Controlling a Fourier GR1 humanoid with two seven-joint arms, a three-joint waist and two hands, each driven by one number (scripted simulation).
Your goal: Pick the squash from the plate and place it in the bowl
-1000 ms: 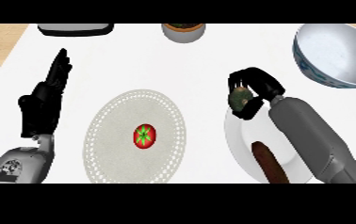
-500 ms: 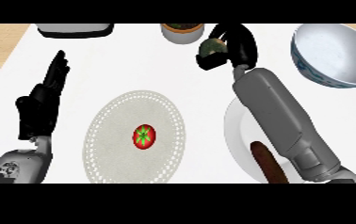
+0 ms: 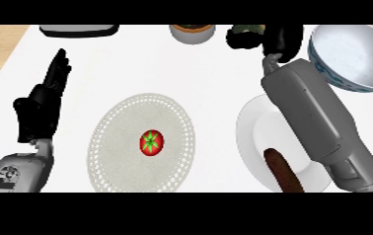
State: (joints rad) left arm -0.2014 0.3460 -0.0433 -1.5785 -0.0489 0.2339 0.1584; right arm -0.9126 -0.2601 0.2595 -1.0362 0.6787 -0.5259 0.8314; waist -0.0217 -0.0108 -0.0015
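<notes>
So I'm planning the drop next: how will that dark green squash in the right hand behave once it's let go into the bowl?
The dark green squash looks rounded and stiff, so it would probably roll rather than flop. The right hand curls round it, suggesting it is compact. The blue-rimmed white bowl looks deep, so its curved wall should likely contain any rolling.

Tomato (image 3: 151, 142) on mat (image 3: 116, 130) at left; plate (image 3: 255, 135) right of it; bowl (image 3: 342, 56) behind plate, far right; pot (image 3: 192, 33) behind mat.

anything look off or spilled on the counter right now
Nothing spilled or askew. The right hand holds the dark squash in the air, left of the bowl. The tomato sits centred on its mat.
</notes>
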